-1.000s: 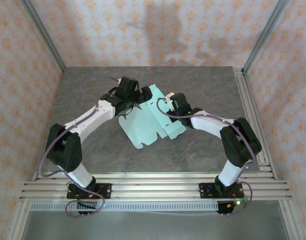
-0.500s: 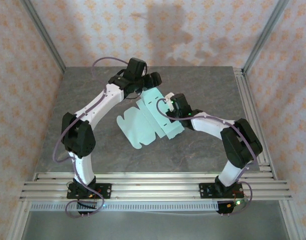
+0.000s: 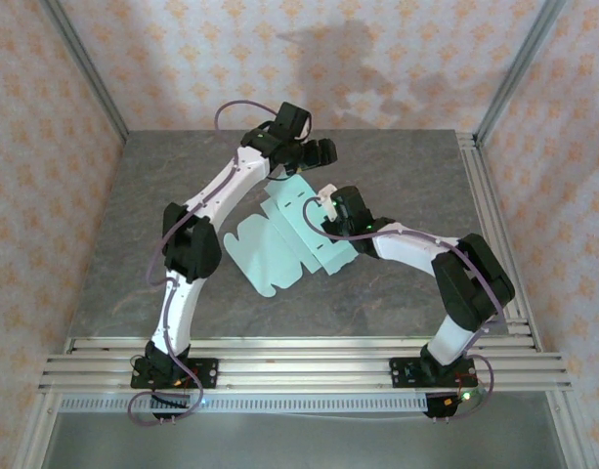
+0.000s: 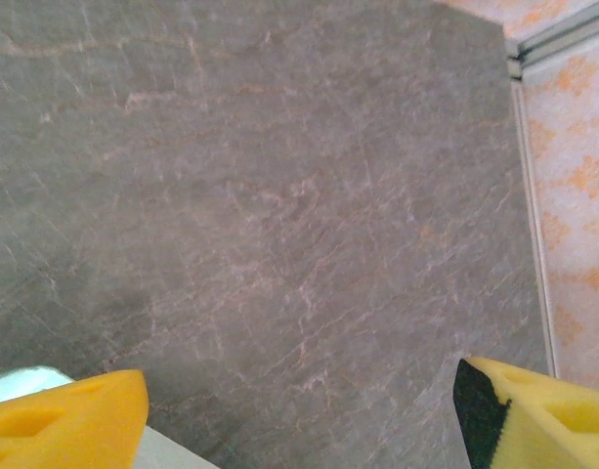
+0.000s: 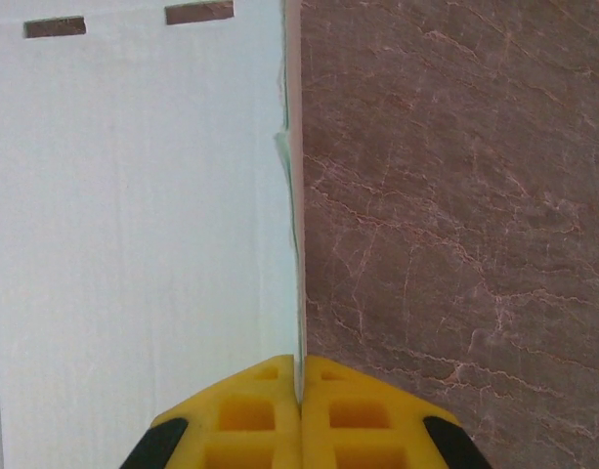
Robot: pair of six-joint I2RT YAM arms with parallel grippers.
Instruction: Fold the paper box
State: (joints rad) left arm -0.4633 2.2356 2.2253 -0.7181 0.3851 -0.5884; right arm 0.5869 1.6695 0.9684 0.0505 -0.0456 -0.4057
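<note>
The paper box (image 3: 279, 239) is a flat pale mint-green die-cut sheet with rounded tabs, lying mid-table. My right gripper (image 3: 330, 208) is shut on its right edge; in the right wrist view the yellow fingers (image 5: 270, 410) pinch the sheet (image 5: 133, 215), whose edge runs straight up from the closed tips (image 5: 301, 386). My left gripper (image 3: 320, 152) hangs above the far side of the table, past the sheet's far end. It is open, with bare table between its yellow fingers (image 4: 74, 420) around (image 4: 299, 391). A pale corner of the sheet (image 4: 21, 379) peeks in at the lower left.
The grey stone tabletop (image 3: 162, 195) is bounded by aluminium rails on the right (image 3: 490, 225) and along the near edge (image 3: 299, 357). Patterned walls close in the back and both sides. In the left wrist view a rail and wall (image 4: 563, 147) run along the right.
My left arm has swung further toward the far side, straightening out. The right gripper keeps its hold; the sheet shifted slightly.
</note>
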